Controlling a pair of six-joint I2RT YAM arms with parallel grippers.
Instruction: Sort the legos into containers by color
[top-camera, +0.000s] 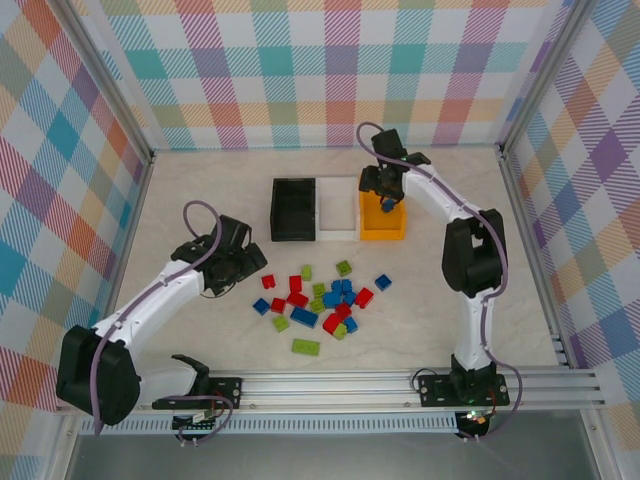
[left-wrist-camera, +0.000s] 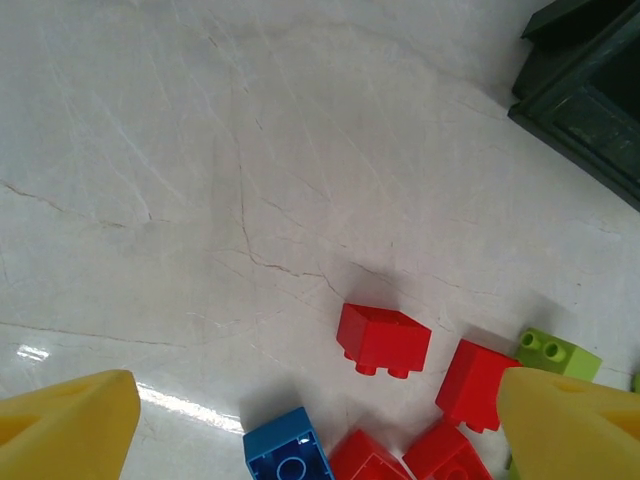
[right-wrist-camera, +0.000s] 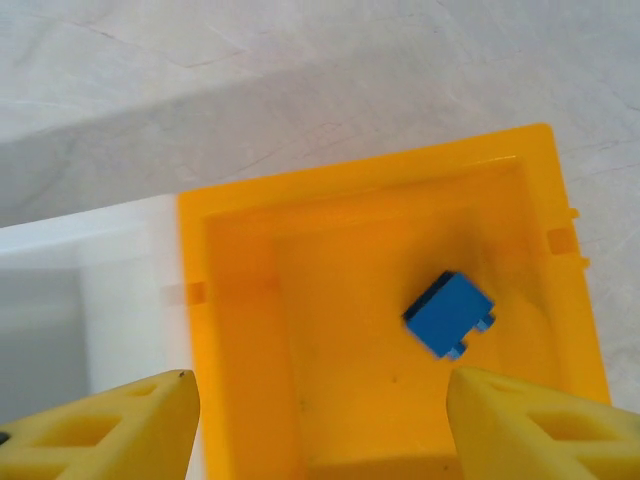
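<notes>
Right gripper (right-wrist-camera: 320, 378) hung over orange bin (right-wrist-camera: 360, 170), fingers spread wide, pinching nothing. Blue brick (right-wrist-camera: 450, 315) was inside the bin toward its right wall, clear of both fingers. Its outline was blurred, so could not tell if it had settled.

Judged step: release of blue into orange. To do it well, keep the fingers spread and lift straight up before swinging back, so neither tip hooks the rim or the adjoining white bin (right-wrist-camera: 100, 240).

Left gripper (left-wrist-camera: 315, 380) hovered low at the left edge of the loose bricks (top-camera: 320, 300), fingers likewise spread, nothing between them. Red square brick (left-wrist-camera: 385, 340) lay just ahead. A second red brick (left-wrist-camera: 475, 385) and a lime brick (left-wrist-camera: 558, 352) crowded its right side.

Bare table (left-wrist-camera: 200, 200) lay open to the left and beyond. Black bin (left-wrist-camera: 590, 110) stood off at upper right. Approach from the open side looked safest.
</notes>
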